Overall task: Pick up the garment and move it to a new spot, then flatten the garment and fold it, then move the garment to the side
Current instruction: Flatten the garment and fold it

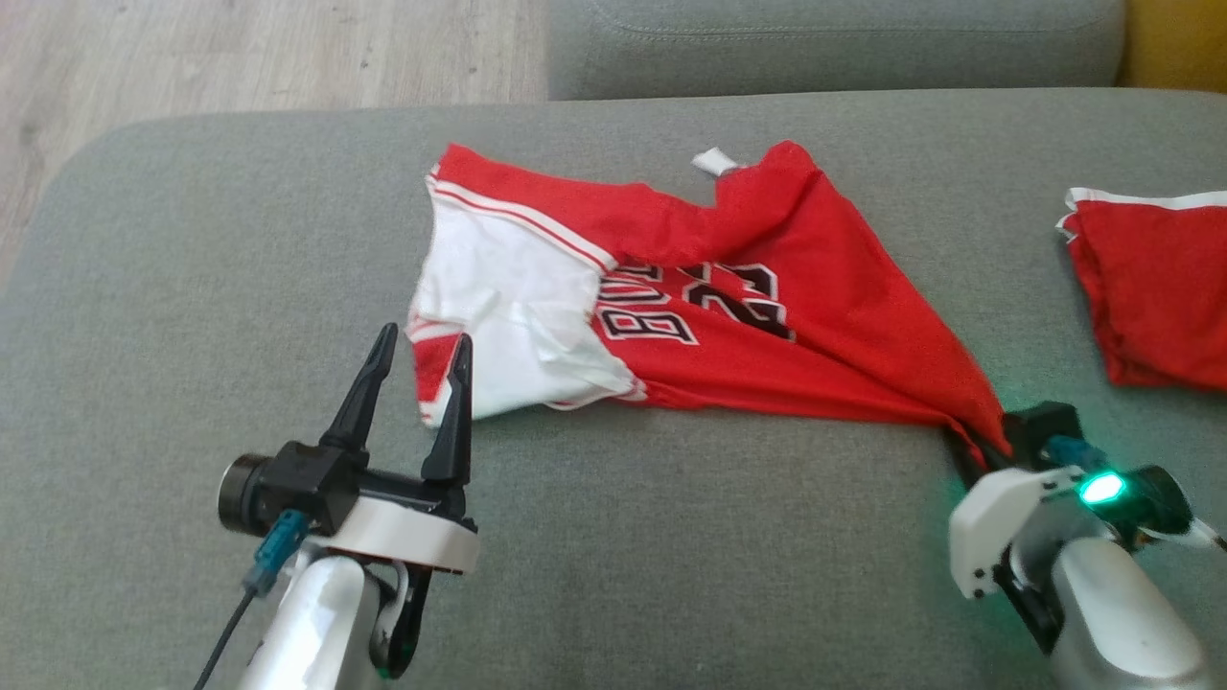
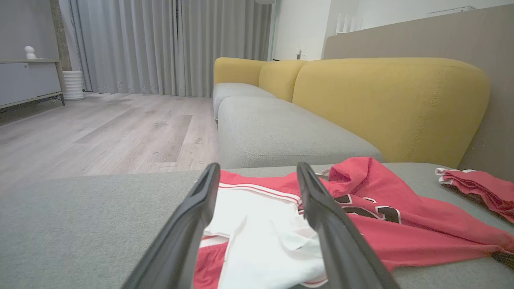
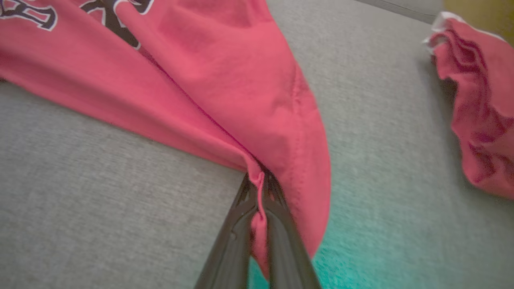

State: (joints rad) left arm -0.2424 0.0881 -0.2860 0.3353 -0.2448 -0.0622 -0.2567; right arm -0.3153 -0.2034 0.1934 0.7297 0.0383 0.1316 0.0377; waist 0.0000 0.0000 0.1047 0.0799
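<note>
Gripping One Corner, Second Claw Standing By

**Position.** The garment (image 1: 729, 287), a red jersey with a white panel, lies rumpled on the grey cushion (image 1: 192, 240). It sits toward the far edge, roughly midway between the left and right edges.

**Right claw** (image 3: 261, 178). Pressed together on the garment's near-right corner, with red cloth pinched between the two fingers. The fabric runs in a taut ridge from this pinch toward the lettering. This suggests the hold serves as an anchor for drawing the garment flat.

**Left claw** (image 1: 424, 337). Spread wide with nothing between the fingers, it hovers at the near-left corner of the white panel. Judged purpose: to take the opposite corner so that both arms can stretch the cloth.

**Limits of view.**
- In the head view, cloth covers the right fingertips.
- The lettering is creased and only partly readable.
- The pinched part is probably a doubled hem, but the layer count cannot be settled.
- Contact between the left fingertips and the cloth cannot be told.
- A second red garment (image 1: 1150, 297) at the cushion's right edge is cut off by the frame.
</note>
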